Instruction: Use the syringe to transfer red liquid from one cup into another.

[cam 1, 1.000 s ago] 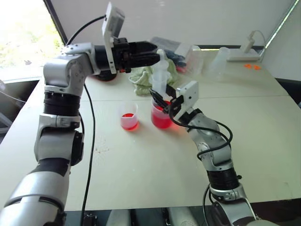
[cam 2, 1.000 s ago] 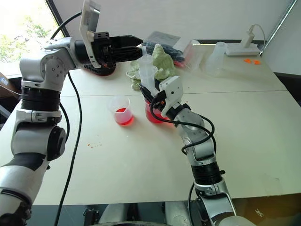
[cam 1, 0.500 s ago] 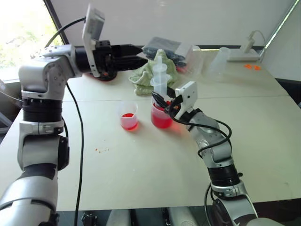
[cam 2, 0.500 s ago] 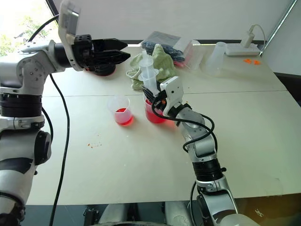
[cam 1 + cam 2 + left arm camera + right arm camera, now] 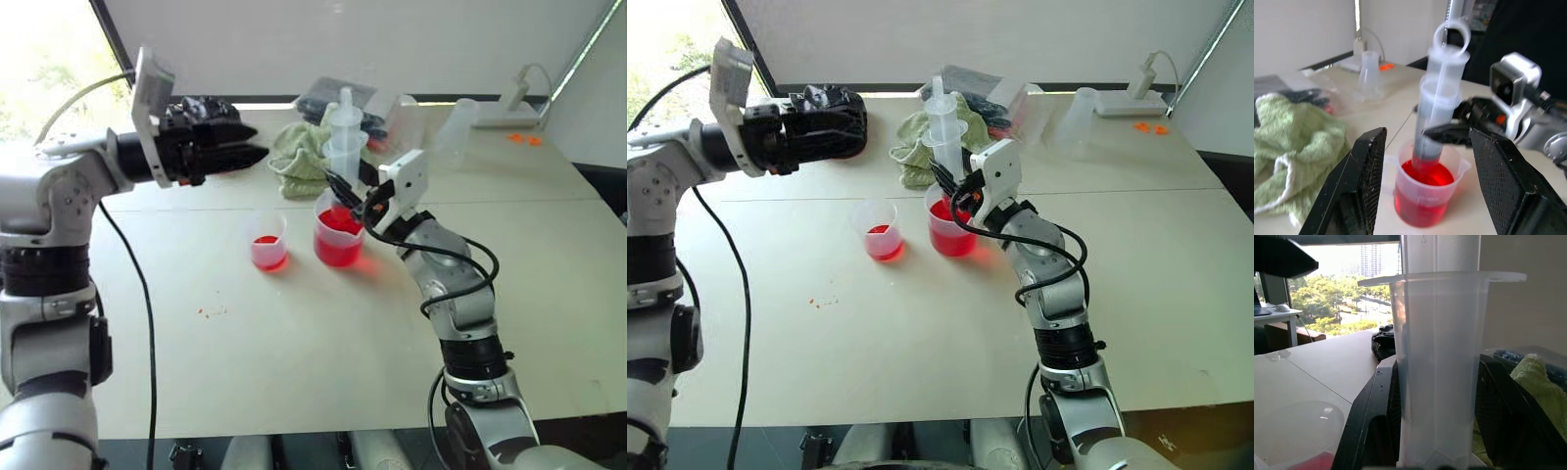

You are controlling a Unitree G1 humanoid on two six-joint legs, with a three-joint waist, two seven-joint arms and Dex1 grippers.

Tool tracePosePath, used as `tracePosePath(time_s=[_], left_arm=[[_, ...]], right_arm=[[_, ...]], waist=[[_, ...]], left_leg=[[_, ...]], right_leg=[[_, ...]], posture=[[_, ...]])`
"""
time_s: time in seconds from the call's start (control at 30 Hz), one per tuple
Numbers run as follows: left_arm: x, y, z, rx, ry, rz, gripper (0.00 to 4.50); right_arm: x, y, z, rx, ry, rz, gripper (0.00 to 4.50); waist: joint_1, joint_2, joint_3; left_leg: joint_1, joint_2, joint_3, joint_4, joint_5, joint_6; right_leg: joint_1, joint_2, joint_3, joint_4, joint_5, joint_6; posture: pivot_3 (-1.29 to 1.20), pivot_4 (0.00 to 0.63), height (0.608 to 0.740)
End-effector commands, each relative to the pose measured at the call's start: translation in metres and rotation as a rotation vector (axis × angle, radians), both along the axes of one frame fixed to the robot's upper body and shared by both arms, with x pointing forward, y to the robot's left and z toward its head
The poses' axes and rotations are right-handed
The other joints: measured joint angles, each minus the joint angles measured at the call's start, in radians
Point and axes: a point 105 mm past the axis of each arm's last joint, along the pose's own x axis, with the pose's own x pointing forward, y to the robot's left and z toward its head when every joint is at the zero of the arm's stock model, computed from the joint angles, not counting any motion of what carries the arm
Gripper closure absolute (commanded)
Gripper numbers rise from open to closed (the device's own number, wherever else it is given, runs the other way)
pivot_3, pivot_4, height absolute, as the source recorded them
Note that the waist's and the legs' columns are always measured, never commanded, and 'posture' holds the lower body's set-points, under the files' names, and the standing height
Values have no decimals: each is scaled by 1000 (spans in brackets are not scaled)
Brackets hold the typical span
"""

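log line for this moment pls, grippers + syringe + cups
right gripper: shut on syringe | syringe: upright, tip in beaker of red liquid | left gripper: open, empty | small cup: little red liquid

The clear syringe [image 5: 344, 147] stands upright, tip inside the wide beaker [image 5: 337, 239] of red liquid [image 5: 336, 249]. Just beside it, the small cup [image 5: 267, 242] holds a little red.

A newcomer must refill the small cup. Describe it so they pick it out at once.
On the pale table, look just in front of the crumpled green towel. Two clear cups stand side by side there; the wide beaker has the syringe standing in it. The small cup, on the robot's left, is narrower and holds only a shallow layer of red liquid.
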Motion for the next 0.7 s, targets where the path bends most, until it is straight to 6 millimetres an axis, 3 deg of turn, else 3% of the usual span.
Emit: tracePosePath(time_s=[0.03, 0.37, 0.7], left_arm=[[-8, 1, 10, 3, -56, 7, 1704], [-12, -8, 13, -24, -67, -11, 1704], [-12, -36, 25, -91, -76, -98, 1704]], right_arm=[[-12, -1, 25, 26, -87, 7, 3040], [-15, 0, 48, 55, -121, 16, 3040], [-20, 10, 37, 7, -89, 62, 3040]], waist=[[2, 0, 0], [2, 0, 0], [4, 0, 0]], left_leg=[[0, 0, 0, 0, 0, 0], [-1, 0, -1, 1, 0, 0], [-1, -1, -2, 2, 0, 0]], right_leg=[[0, 0, 0, 0, 0, 0], [1, 0, 0, 0, 0, 0], [1, 0, 0, 0, 0, 0]], posture=[[0, 150, 740], [0, 150, 740], [0, 150, 740]])
